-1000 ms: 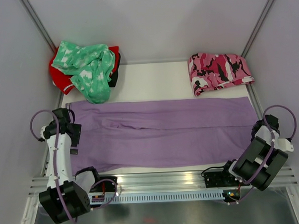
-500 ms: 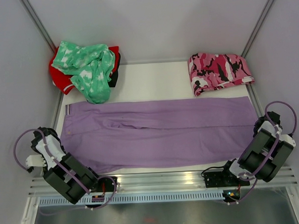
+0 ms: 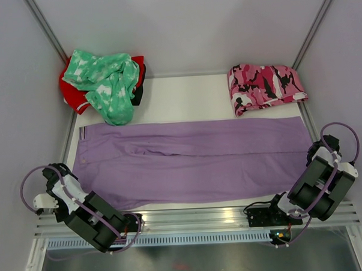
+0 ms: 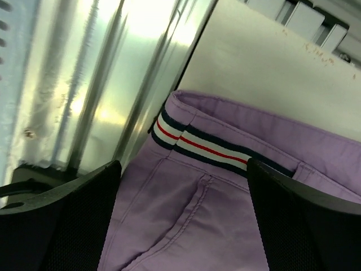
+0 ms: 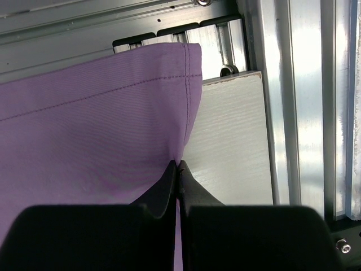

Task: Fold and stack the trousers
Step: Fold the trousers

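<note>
The lilac trousers (image 3: 194, 162) lie flat along the counter (image 3: 185, 96), with the striped waistband (image 4: 197, 144) at my left and the leg hems at my right. My right gripper (image 5: 179, 165) is clenched on the very edge of a hem. My left gripper (image 4: 183, 166) hangs released over the waistband, holding nothing. So thin a pinch could slip when I lift, and lifting one end alone would skew the fold.
</note>
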